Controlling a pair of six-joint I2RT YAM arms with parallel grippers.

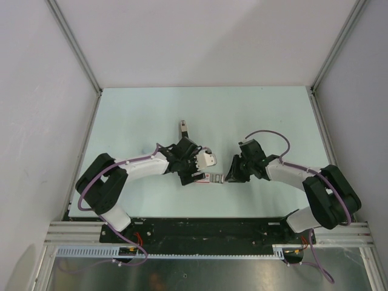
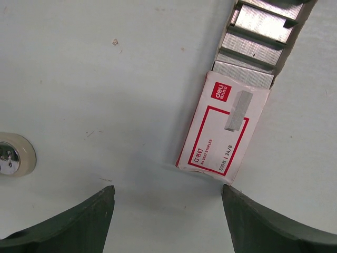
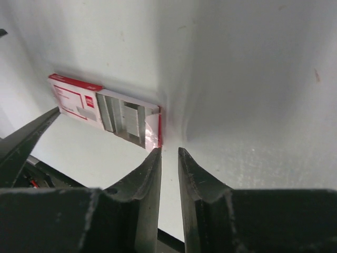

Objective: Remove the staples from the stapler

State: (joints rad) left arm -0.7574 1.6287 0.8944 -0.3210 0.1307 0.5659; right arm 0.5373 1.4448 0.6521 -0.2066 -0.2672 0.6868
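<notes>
Right wrist, gripper (image 3: 169,152) beside staple box (image 3: 105,110)

- Staple box (image 2: 224,126), red square in one corner of its lid: white "deli" logo.
- Inside the lid's red frame: Chinese characters, then "STAPLES" after a small, unclear number.
- Next line there: "24/", last digit unclear.

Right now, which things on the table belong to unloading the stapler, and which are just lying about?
For the job:
- stapler, apparently: white with a chrome part
- staples, in strips in the open staple box

Lying about:
- nothing that I can make out
</notes>
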